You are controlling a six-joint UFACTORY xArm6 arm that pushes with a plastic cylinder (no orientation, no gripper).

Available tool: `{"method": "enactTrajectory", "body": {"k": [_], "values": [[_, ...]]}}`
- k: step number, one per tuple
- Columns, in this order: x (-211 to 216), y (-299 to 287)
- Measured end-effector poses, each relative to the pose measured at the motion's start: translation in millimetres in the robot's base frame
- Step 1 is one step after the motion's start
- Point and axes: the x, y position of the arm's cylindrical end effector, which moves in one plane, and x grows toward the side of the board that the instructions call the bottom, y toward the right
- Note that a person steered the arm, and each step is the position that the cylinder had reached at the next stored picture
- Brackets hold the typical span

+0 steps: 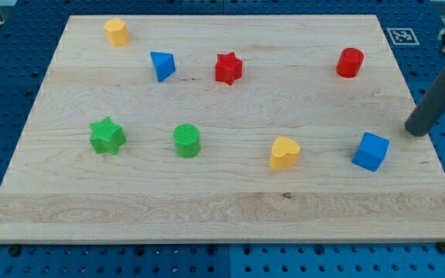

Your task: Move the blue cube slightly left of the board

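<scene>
The blue cube lies on the wooden board near the view's right edge, below mid-height. My tip rests on the board just to the right of and slightly above the cube, a short gap apart. The dark rod slants up to the view's right edge.
A yellow heart lies left of the blue cube. A green cylinder and green star lie further left. A blue triangular block, red star, red cylinder and yellow block lie near the top.
</scene>
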Motion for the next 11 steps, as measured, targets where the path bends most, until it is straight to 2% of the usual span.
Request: {"method": "enactTrajectory", "body": {"k": [3,7,9,11], "values": [[19,-32],[71,-84],[98,-86],[98,-107]]}}
